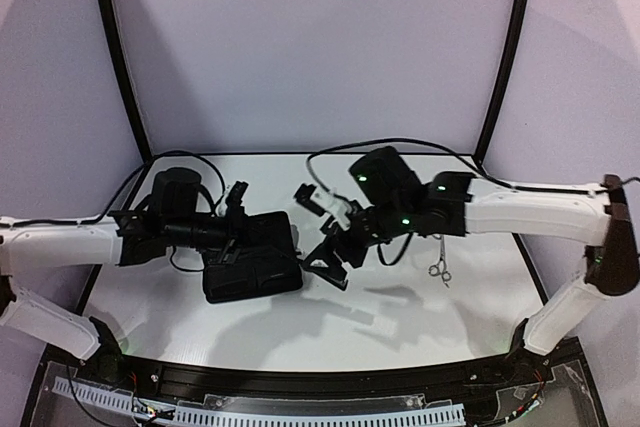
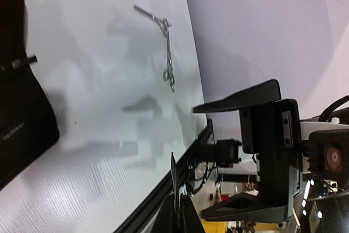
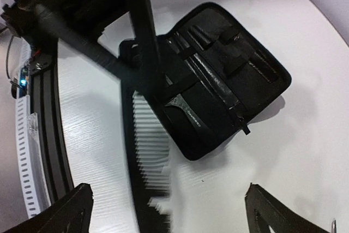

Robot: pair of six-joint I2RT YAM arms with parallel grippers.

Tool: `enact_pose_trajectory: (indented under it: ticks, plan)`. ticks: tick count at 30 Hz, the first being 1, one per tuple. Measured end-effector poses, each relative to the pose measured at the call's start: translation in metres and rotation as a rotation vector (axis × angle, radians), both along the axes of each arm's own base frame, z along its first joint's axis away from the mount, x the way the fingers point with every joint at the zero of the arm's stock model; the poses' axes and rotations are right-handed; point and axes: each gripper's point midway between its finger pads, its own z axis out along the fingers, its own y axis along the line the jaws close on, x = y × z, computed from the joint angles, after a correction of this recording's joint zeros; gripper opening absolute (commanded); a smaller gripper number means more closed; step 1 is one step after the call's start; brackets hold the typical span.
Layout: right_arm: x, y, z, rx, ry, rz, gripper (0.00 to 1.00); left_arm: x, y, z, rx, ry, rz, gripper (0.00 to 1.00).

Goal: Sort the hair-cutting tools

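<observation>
Black comb (image 3: 143,151), likely light, slick, bendy: your left hand (image 2: 174,203) clamps it, right hand (image 3: 169,203) splayed; grip spine, not teeth.

Case (image 1: 258,272) on table (image 1: 400,327), centre-left. Comb (image 3: 150,156) at case's right edge, betw case & scissors. Scissors (image 1: 438,259) flat on table, well right of case, nr table's right side.
</observation>
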Motion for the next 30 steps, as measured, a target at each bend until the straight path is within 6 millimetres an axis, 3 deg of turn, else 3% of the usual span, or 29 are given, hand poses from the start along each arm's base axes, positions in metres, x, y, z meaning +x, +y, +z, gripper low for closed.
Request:
enact_pose_trajectory:
  ticks: [3, 7, 12, 18, 22, 24, 30]
  plan:
    - [-0.004, -0.017, 0.027, 0.118, 0.049, -0.086, 0.99, 0.000, 0.013, 0.014, -0.020, -0.073, 0.056, 0.01]
    - [0.000, -0.037, 0.064, 0.325, 0.165, -0.195, 0.99, -0.002, 0.034, 0.049, -0.087, -0.212, 0.131, 0.01]
    - [0.009, -0.053, 0.072, 0.503, 0.358, -0.285, 0.98, -0.015, 0.061, 0.104, -0.214, -0.396, 0.201, 0.01]
    - [-0.001, -0.021, 0.091, 0.651, 0.557, -0.164, 0.91, -0.028, 0.081, 0.143, -0.291, -0.527, 0.241, 0.01]
    - [0.001, 0.007, 0.102, 0.700, 0.641, -0.077, 0.83, -0.027, 0.082, 0.144, -0.287, -0.540, 0.246, 0.01]
    - [0.001, 0.016, 0.107, 0.719, 0.664, -0.040, 0.74, -0.026, 0.081, 0.142, -0.282, -0.541, 0.245, 0.01]
    - [0.001, 0.029, 0.121, 0.769, 0.702, 0.033, 0.58, -0.021, 0.078, 0.140, -0.275, -0.547, 0.249, 0.01]
